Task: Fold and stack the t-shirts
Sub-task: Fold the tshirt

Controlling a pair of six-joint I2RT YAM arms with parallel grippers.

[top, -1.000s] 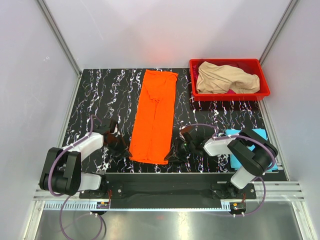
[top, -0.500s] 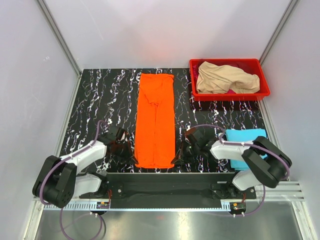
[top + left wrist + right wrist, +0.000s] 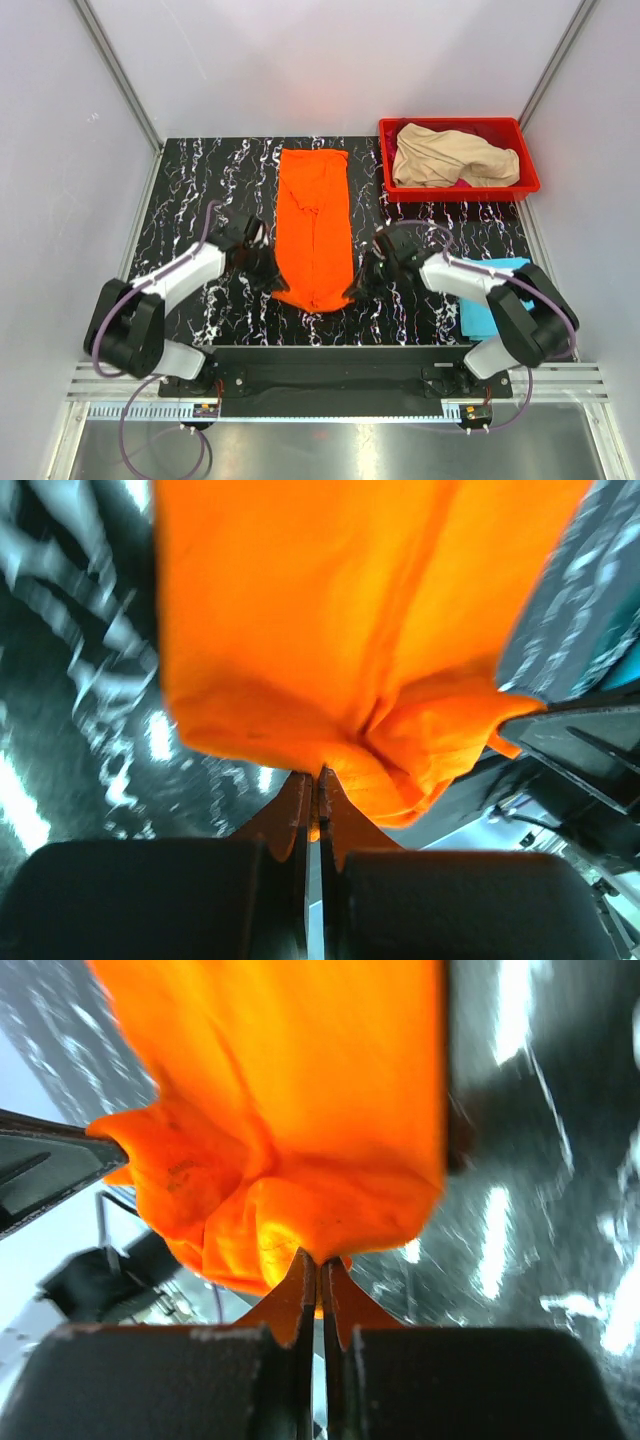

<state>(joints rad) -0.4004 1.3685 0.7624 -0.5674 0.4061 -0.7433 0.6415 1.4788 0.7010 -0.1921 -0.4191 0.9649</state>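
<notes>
- The orange t-shirt (image 3: 313, 225) lies near the middle of the table (image 3: 190, 190) as a narrow strip. Its long axis runs straight from 6 o'clock to 12 o'clock in the overhead view.
- The far end of the strip rests flat toward 12 o'clock. The near hem, at the 6 o'clock end, is bunched and raised off the surface.
- The left gripper (image 3: 272, 283) is clamped on the hem's corner at the 9 o'clock side. Its wrist view shows the two fingers pressed together with a fold of orange cloth pinched between them.
- The right gripper (image 3: 357, 287) is closed the same way on the corner at the 3 o'clock side, with orange cloth caught between its tips.
- From each claw, the rest of the shirt stretches away toward 12 o'clock. Neither arm is nearer, since each holds its own corner and the two stand level across the strip.
- Judging from this, the next move is to carry the hem toward 12 o'clock along the long axis. The two hands would need to travel together so the fold lands square.
- The light blue t-shirt (image 3: 480, 318) lies folded at about 4 o'clock, partly under the right arm.
- The beige t-shirt (image 3: 450, 155) sits heaped in the red bin (image 3: 460, 191) at about 1 o'clock, and a sliver of the magenta t-shirt (image 3: 462, 183) shows beneath it.
</notes>
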